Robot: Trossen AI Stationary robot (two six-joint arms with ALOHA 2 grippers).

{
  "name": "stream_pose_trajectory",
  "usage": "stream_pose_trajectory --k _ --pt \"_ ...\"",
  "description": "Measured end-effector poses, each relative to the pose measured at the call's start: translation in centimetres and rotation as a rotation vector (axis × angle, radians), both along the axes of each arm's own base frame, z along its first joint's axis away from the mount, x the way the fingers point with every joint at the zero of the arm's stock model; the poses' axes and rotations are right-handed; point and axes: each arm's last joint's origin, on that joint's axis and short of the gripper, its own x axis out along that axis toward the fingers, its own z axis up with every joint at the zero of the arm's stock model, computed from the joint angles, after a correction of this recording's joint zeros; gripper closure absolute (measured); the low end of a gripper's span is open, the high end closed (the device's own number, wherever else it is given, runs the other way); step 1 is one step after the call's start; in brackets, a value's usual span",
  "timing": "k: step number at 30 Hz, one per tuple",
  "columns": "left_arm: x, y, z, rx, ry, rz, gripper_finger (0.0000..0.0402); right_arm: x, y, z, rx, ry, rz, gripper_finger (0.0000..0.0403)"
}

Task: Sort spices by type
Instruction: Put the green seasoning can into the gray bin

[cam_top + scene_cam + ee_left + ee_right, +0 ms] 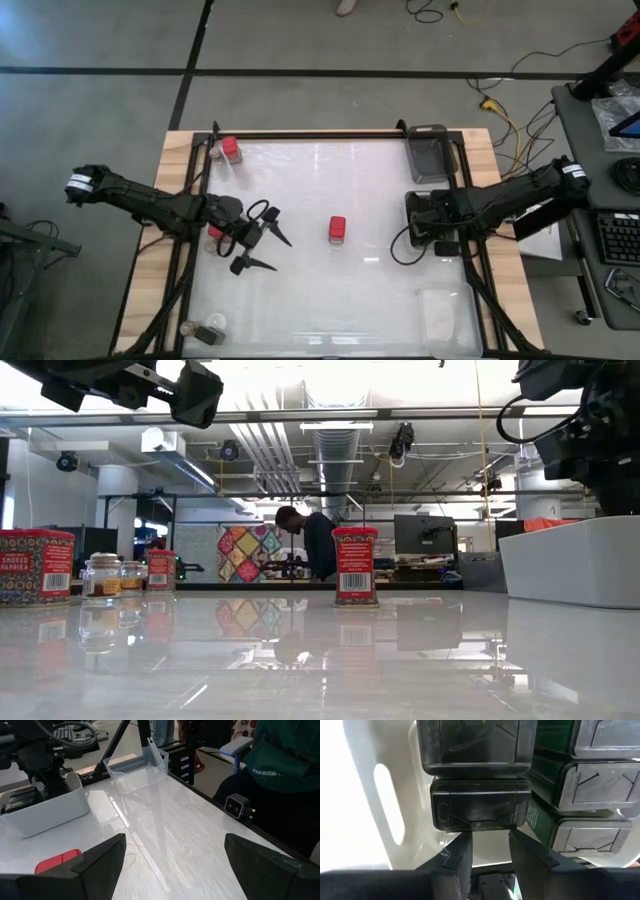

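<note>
Two end effectors were in view. The right end effector (485,852) sat inside the white bin (425,215) at the tabletop's right edge, fingers (457,855) narrowed to a small gap just below a dark grey spice tin (479,810); can't tell if they actually gripped it. More dark tins (592,785) were stacked in rows beside it in the same bin.

The left end effector (262,245) hung above the left half of the tabletop (330,300), fingers (100,862) spread wide and holding nothing.

A red spice tin (337,229) stood upright alone near the tabletop's centre, well apart from both end effectors. Another red tin (230,149) stood at the far left corner, small round jars (200,331) at the near left corner. A clear tray (430,152) was at the near right corner. A person (310,540) was in the room behind.
</note>
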Motion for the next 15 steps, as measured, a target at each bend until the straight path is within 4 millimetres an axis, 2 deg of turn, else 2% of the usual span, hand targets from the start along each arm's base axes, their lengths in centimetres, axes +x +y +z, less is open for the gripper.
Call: stream_pose_trajectory --k 8,11,15 --pt "-0.1 0.0 -0.3 -0.052 0.07 0.023 0.0079 -0.2 0.0 0.1 0.005 0.022 -0.001 0.0284" --pt "-0.1 0.0 -0.4 -0.065 0.08 0.029 0.0079 -0.5 0.0 1.3 0.01 0.061 -0.04 0.0284" --pt "0.0 0.1 -0.4 -0.124 0.115 0.053 0.0079 -0.5 0.0 4.2 -0.014 0.03 -0.063 0.0269"
